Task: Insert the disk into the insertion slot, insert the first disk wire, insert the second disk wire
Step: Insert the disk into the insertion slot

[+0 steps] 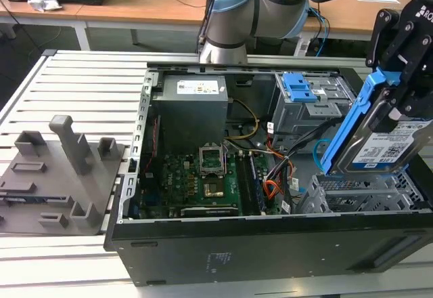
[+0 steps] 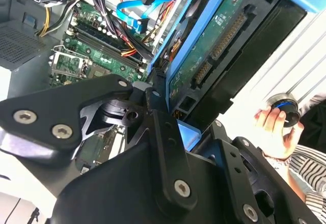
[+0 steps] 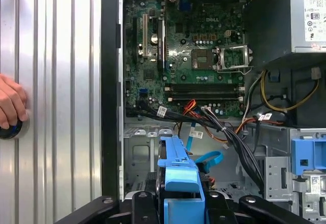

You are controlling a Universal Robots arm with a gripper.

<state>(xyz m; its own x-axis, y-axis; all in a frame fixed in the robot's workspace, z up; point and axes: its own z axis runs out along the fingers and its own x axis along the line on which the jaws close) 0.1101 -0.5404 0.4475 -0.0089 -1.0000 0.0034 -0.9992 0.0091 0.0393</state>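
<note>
My gripper [image 1: 398, 98] is shut on the disk [image 1: 387, 147], a silver-black drive with a white label in a bright blue caddy. I hold it tilted, its lower edge just above the insertion slot [image 1: 358, 193], the low grey perforated cage at the exterior view's right. In the second wrist view the disk's green underside [image 2: 214, 46] runs between my black fingers [image 2: 163, 127]. The first wrist view has the caddy's blue edge [image 3: 178, 173] over the cage floor. The second disk wire [image 1: 319, 150] [image 2: 133, 15] [image 3: 209, 158], a light-blue loop, lies loose beside the cage. I cannot tell which cable is the first disk wire.
The open computer case holds a motherboard [image 1: 196, 176], a power supply [image 1: 193, 108], a taller grey cage with a blue latch [image 1: 304, 101] and an orange-red-black wire bundle [image 1: 274, 188]. A grey fixture [image 1: 61, 169] sits at the exterior view's left. A person's hand [image 3: 10, 104] rests on a knob outside the case.
</note>
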